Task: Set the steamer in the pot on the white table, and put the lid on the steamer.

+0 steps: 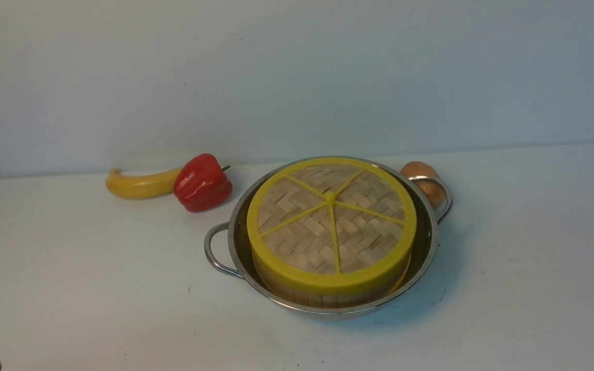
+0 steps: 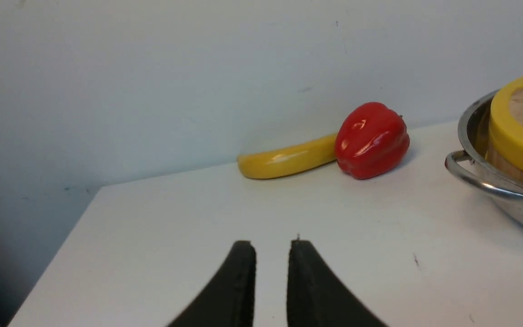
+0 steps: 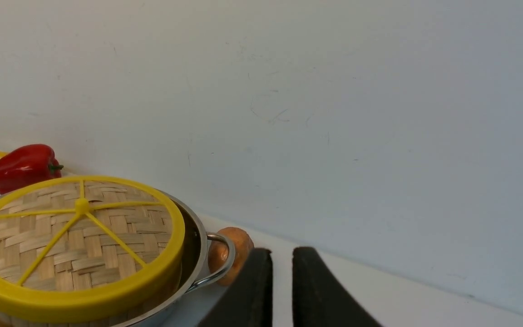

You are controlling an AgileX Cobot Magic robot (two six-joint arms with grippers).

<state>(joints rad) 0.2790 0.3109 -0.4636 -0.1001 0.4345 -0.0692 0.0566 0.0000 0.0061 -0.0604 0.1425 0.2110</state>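
The shiny pot (image 1: 235,242) stands mid-table on the white table (image 1: 70,283). The steamer (image 1: 323,296) sits inside it; only its pale wooden wall shows. The woven lid (image 1: 330,219) with yellow rim and spokes lies flat on the steamer and hides its contents. In the left wrist view my left gripper (image 2: 272,247) hangs over bare table left of the pot (image 2: 484,181), jaws nearly together and empty. In the right wrist view my right gripper (image 3: 282,254) is right of the pot (image 3: 198,240) and lid (image 3: 75,240), jaws nearly together and empty.
A yellow banana (image 1: 137,184) and a red pepper (image 1: 202,183) lie at the back left by the wall. A brown round onion-like thing (image 1: 421,170) lies behind the pot's right handle. The table's left edge (image 2: 61,240) is near my left gripper.
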